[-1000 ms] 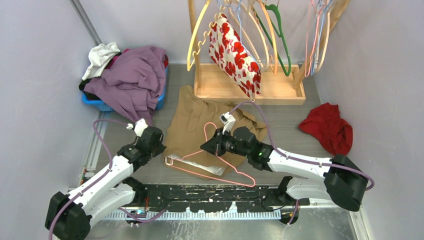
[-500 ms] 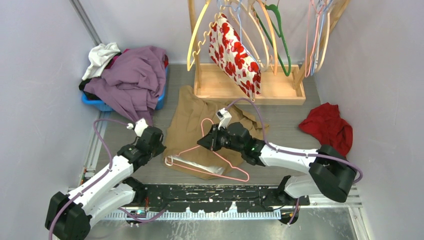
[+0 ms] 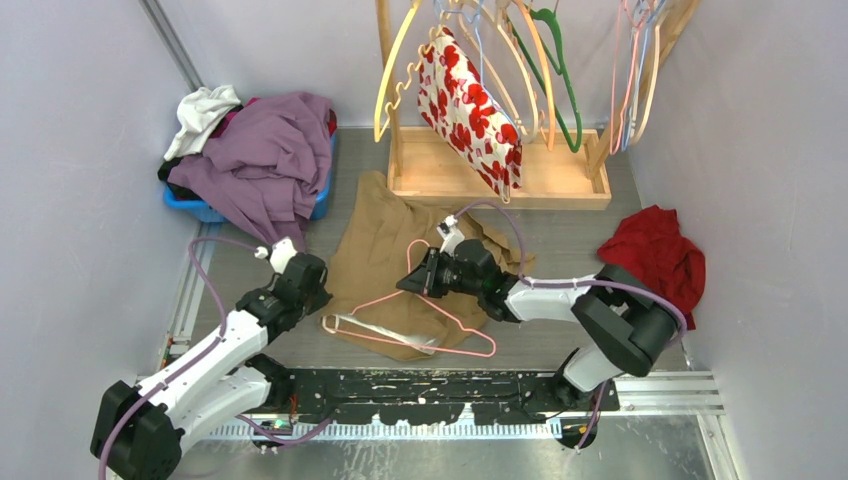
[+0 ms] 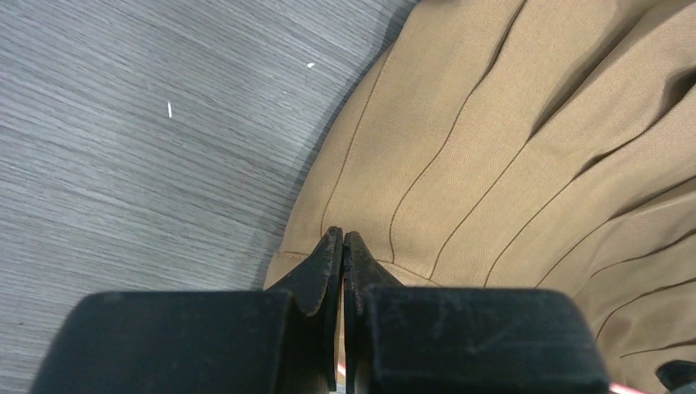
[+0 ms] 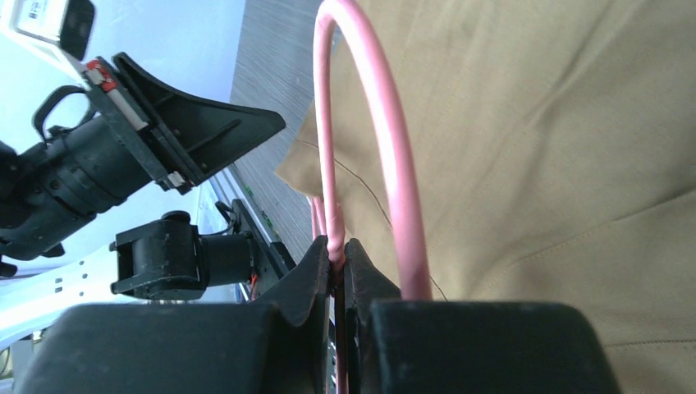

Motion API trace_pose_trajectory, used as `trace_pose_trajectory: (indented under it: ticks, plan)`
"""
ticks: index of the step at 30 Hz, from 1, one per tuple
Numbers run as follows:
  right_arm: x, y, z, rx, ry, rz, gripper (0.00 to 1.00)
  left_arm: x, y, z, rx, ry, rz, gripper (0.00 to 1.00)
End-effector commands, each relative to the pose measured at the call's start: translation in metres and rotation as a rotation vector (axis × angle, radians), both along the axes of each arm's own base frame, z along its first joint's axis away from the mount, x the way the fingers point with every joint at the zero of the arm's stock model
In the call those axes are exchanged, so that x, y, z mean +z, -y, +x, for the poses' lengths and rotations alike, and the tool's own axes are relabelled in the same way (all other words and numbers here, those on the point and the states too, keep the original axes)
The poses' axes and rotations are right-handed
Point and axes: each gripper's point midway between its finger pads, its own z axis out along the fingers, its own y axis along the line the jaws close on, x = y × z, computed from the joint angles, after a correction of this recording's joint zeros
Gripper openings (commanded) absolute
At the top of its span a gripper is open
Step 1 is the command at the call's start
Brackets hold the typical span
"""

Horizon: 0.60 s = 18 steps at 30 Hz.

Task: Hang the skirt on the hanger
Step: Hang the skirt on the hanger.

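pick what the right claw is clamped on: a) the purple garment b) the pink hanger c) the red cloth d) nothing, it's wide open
b, in the right wrist view the right claw is closed on the thin wire of the pink hanger, which lies over the tan skirt.

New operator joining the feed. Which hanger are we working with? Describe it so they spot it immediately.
Find the wooden rack at the back of the table; just in front of it a tan skirt lies spread out. Across that skirt lies a pink wire hanger, pinched near its hook in the right gripper. It is the only hanger off the rack.
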Motion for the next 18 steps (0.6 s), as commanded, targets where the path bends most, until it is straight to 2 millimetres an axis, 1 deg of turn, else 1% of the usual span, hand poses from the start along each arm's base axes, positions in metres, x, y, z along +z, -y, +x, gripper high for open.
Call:
trace_pose_trajectory:
  ticks: [1, 7, 9, 11, 12, 13, 14, 16, 18]
  plan:
    - [-0.007, -0.006, -0.007, 0.037, -0.057, 0.053, 0.01, 0.001, -0.001, 0.004, 0.002, 0.019, 0.001, 0.01]
    - [-0.028, -0.011, -0.004, 0.048, -0.125, 0.156, 0.02, -0.003, -0.005, 0.002, 0.011, 0.007, 0.009, 0.02]
    - [-0.029, -0.012, -0.003, 0.047, -0.124, 0.212, 0.02, -0.004, -0.006, 0.002, 0.015, 0.005, 0.012, 0.02]
    - [-0.021, -0.015, -0.002, 0.056, -0.105, 0.298, 0.02, -0.004, -0.008, 0.001, 0.017, 0.001, 0.017, 0.02]
    - [-0.026, -0.015, -0.002, 0.055, -0.118, 0.307, 0.02, -0.004, -0.008, 0.002, 0.019, 0.002, 0.018, 0.02]
    - [-0.025, -0.017, -0.001, 0.060, -0.113, 0.329, 0.02, -0.004, -0.009, 0.002, 0.020, 0.002, 0.018, 0.02]
    - [-0.028, -0.017, 0.000, 0.058, -0.118, 0.334, 0.02, -0.003, -0.010, 0.002, 0.022, 0.001, 0.019, 0.02]
    - [-0.032, -0.021, 0.001, 0.068, -0.111, 0.328, 0.02, -0.004, -0.011, 0.001, 0.022, -0.002, 0.019, 0.02]
    - [-0.032, -0.023, 0.002, 0.076, -0.099, 0.326, 0.02, -0.002, -0.012, 0.001, 0.024, -0.001, 0.019, 0.02]
